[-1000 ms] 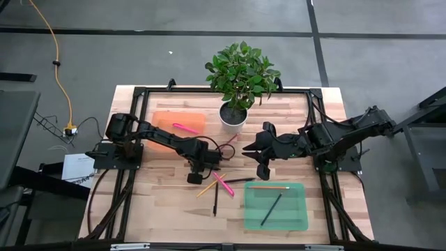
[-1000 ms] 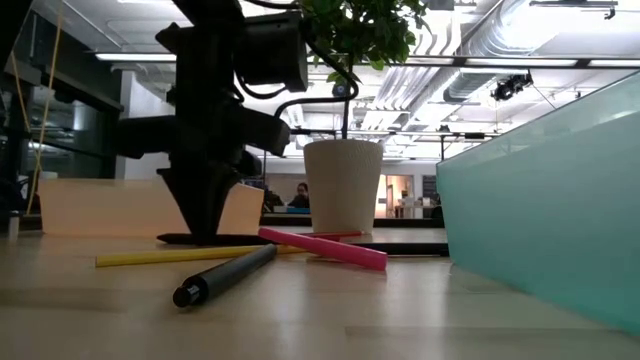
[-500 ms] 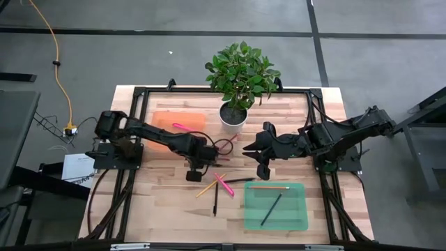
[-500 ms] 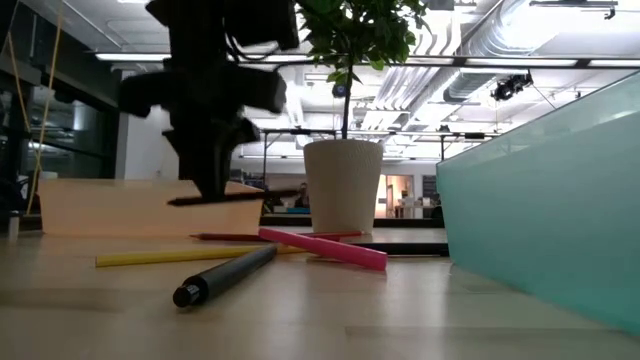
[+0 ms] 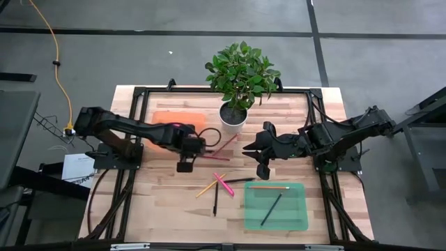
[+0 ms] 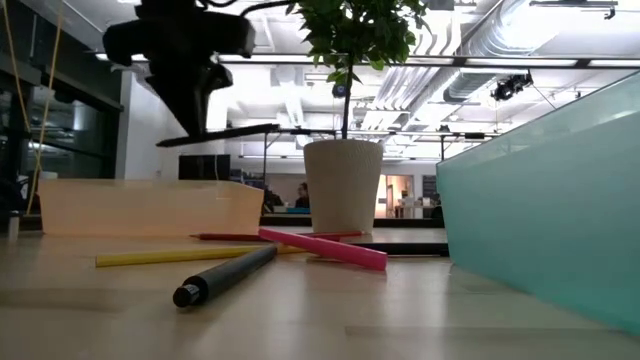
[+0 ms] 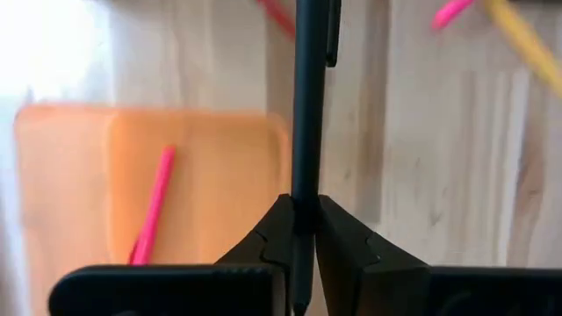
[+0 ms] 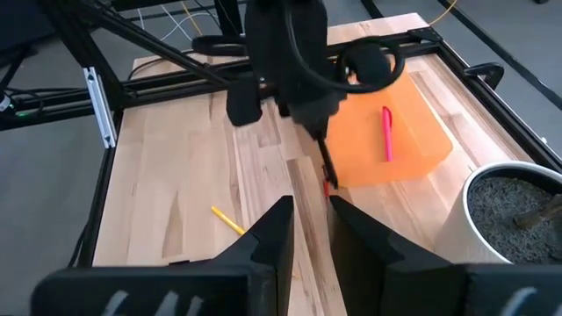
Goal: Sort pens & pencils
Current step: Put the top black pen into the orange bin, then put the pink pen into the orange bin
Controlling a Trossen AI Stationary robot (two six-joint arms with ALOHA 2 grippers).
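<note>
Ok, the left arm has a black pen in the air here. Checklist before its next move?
1. Left end effector shut on black pen: ok.
2. Pen lifted off the table: ok.
3. Orange tray has room beside pink pen: ok.
4. Pen wholly over tray: not ok, part overhangs the table.
5. Right end effector out of the way: ok, waiting right of centre.

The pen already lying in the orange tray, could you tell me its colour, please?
Bright pink; the left wrist view shows it best.
</note>
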